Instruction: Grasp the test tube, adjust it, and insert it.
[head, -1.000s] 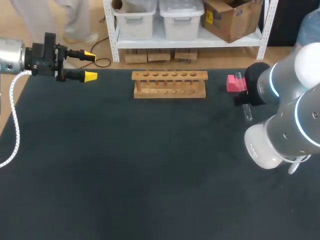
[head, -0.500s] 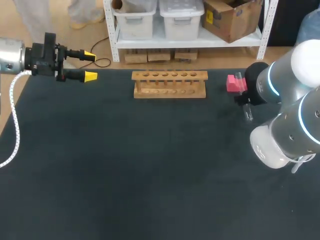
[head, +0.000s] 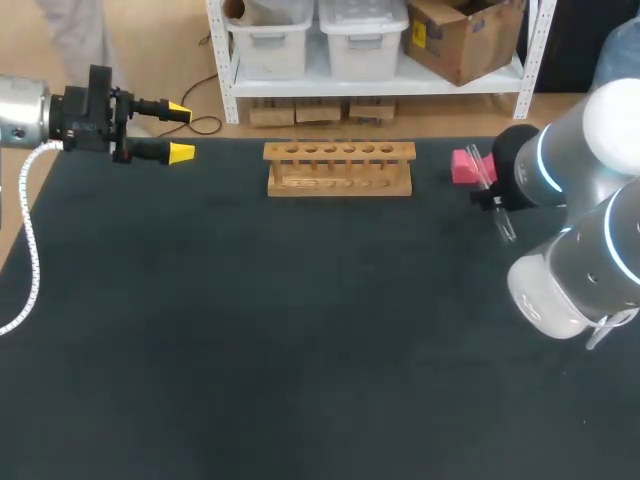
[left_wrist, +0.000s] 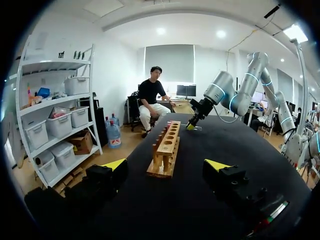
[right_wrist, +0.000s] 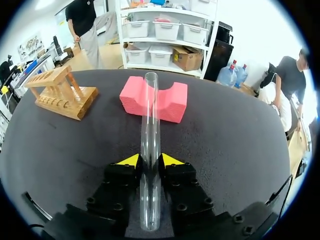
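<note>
Your right gripper (right_wrist: 150, 161) is clamped on the clear test tube (right_wrist: 150, 110), which runs forward between the yellow tips toward the pink foam block (right_wrist: 172, 102) just ahead. The wooden rack (head: 339, 167) stands well apart, near the far edge of the table (head: 300, 330). Your left gripper (head: 180, 130) hangs at the far left corner, fingers spread wide, pointing toward the rack.

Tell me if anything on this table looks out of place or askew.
Nothing looks spilled or damaged. The test tube sits gripped in the right hand, slanted rather than upright, near the pink foam block. The wooden rack stands upright with empty holes.
</note>
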